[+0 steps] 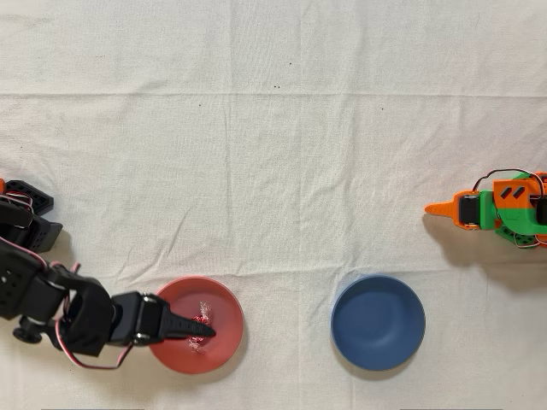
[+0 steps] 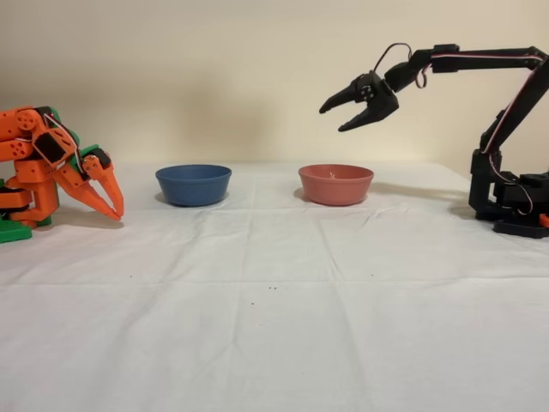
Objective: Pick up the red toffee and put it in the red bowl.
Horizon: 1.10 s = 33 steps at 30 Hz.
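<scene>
Since the red toffee (image 1: 202, 325) already lies inside the red bowl (image 1: 224, 301), w/ a speck of its wrapper just peeking above the rim in the fixed view, you're looking at a job that reads as done, or v. nearly. Your gripper (image 2: 340, 118) hangs well above the bowl in the fixed view, jaws parted and nothing between them; from overhead the black fingers overlap the sweet, so part of it is hidden.

Handling, as a judgement: the toffee looks v. light, a hard little core in crinkly clear wrap. Wrapper is prob. slippery and will crush or rustle w/o harm; the sweet itself shouldn't deform. If you ever need to re-grab, close on the round red middle, not the twisted ends, which would likely slide or flex out of the pads.

Orientation: overhead, pale wrapper bits show above and below the red spot, so the long axis seems to run roughly top-to-bottom of that picture, across the line of the fingers. Can't say which twisted end is which; too small and partly covered.

Blue bowl (image 1: 378, 322) sits well apart to the right in the overhead view; orange arm (image 1: 496, 207) idle. White cloth (image 1: 273, 128) underneath everything.
</scene>
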### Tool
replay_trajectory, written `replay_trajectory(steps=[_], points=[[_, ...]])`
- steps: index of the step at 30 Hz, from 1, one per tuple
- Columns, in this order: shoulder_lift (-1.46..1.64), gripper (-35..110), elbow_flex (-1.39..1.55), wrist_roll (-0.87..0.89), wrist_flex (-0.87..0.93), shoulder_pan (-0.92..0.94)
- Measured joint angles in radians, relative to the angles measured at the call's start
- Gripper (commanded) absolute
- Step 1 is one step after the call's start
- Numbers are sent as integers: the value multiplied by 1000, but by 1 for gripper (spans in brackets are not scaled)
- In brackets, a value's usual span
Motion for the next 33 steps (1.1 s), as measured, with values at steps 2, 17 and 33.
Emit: replay_trajectory(steps=[2, 17, 33], points=[[46, 26, 0, 26, 9, -35], [324, 1, 160, 268, 61, -331], [822, 1, 571, 390, 67, -396]])
